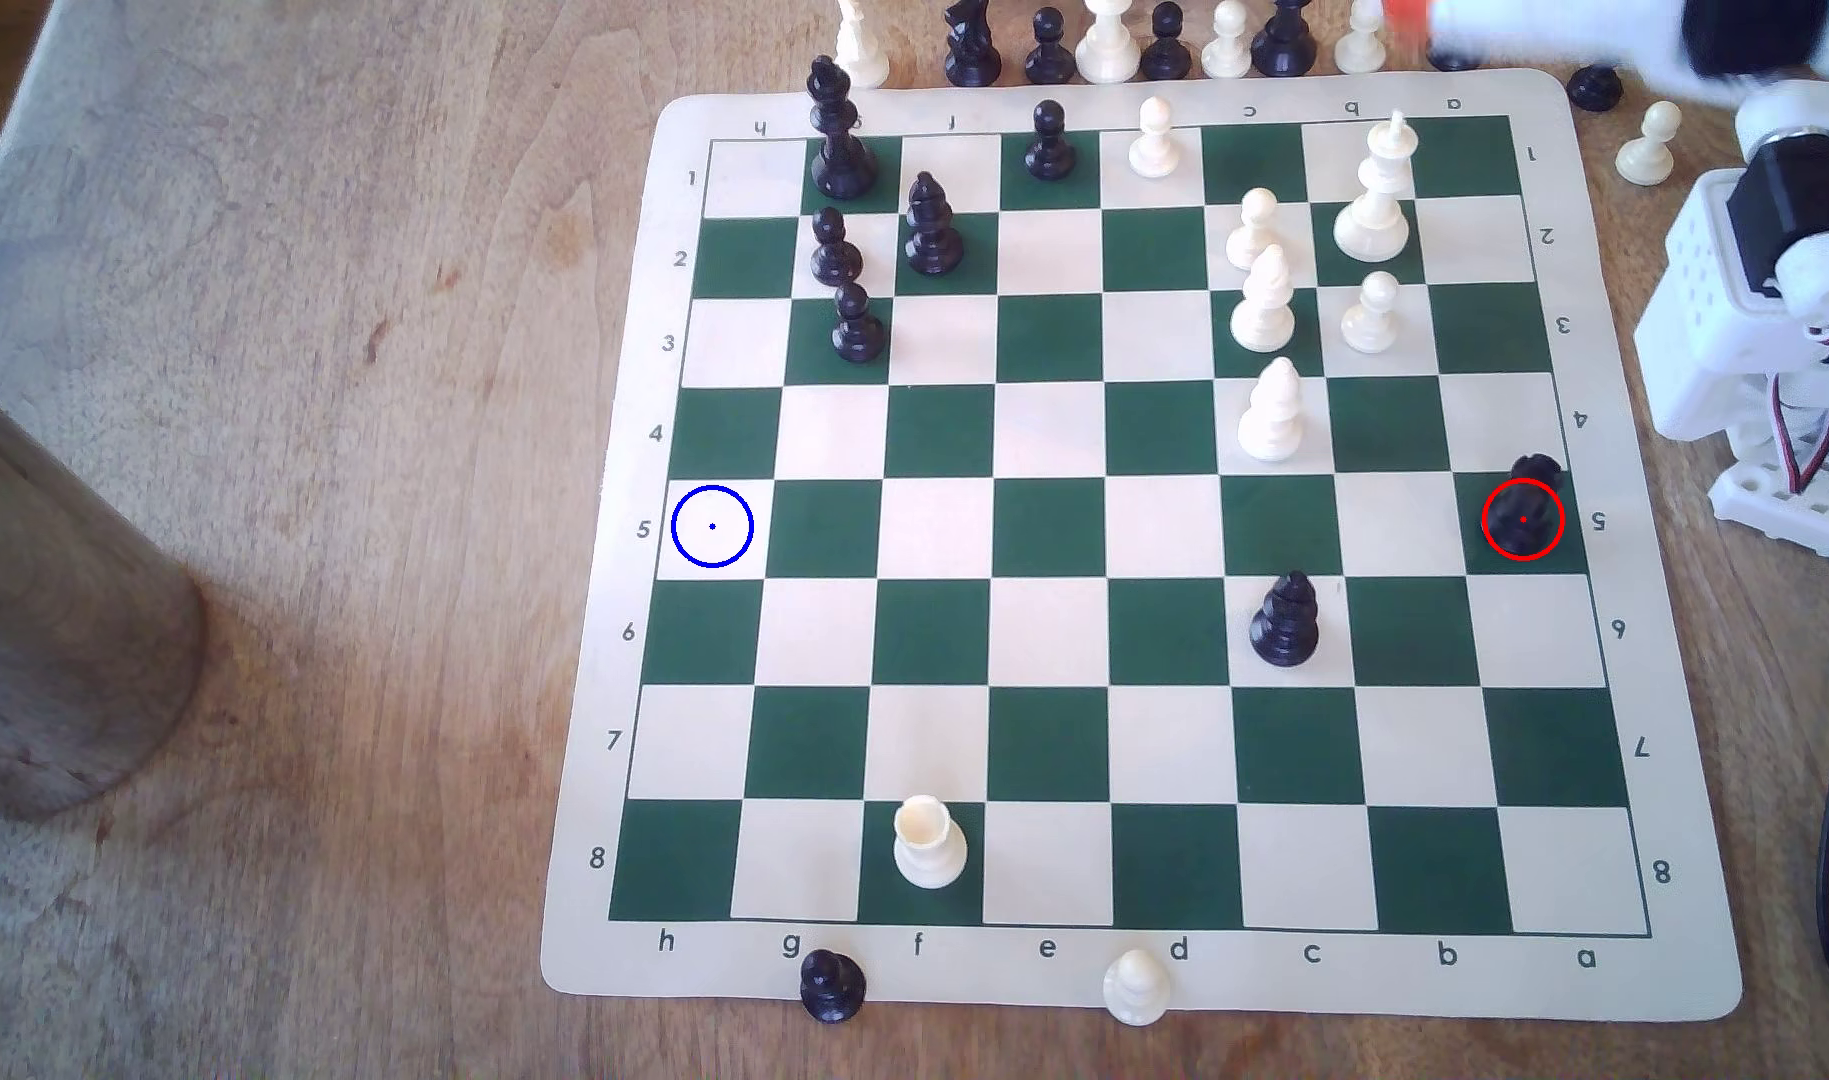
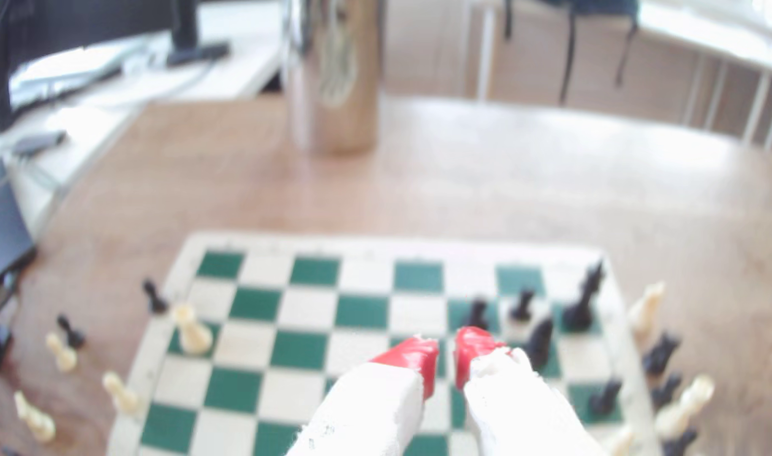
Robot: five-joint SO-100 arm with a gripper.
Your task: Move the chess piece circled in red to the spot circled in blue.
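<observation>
Rook [image 1: 1525, 509] sits on the dark green square at file a, row 5, ringed in red, at the board's [image 1: 1138, 971] edge on the exterior view's right, right beside the white arm base [image 1: 1762, 343]. Across the same row, at file h on the exterior view's left, the blue-ringed cream square [image 1: 712, 527] lies bare. Between them the row carries no pieces. A black bishop [image 1: 1285, 620] stands 1 row lower on file c, and a white bishop [image 1: 1271, 412] 1 row higher on the same file.

From the wrist, the end effector [image 2: 447, 350] hangs above the board, its 2 red-tipped white fingers [image 2: 412, 355] parted by a narrow gap with nothing held between them. Black pieces show just beyond the tips, though the blur makes them hard to tell apart. A metal cylinder [image 2: 336, 74] stands on the desk [image 1: 318, 415] past the board's far edge. More captured pieces line the desk along the board's top border in the exterior view.
</observation>
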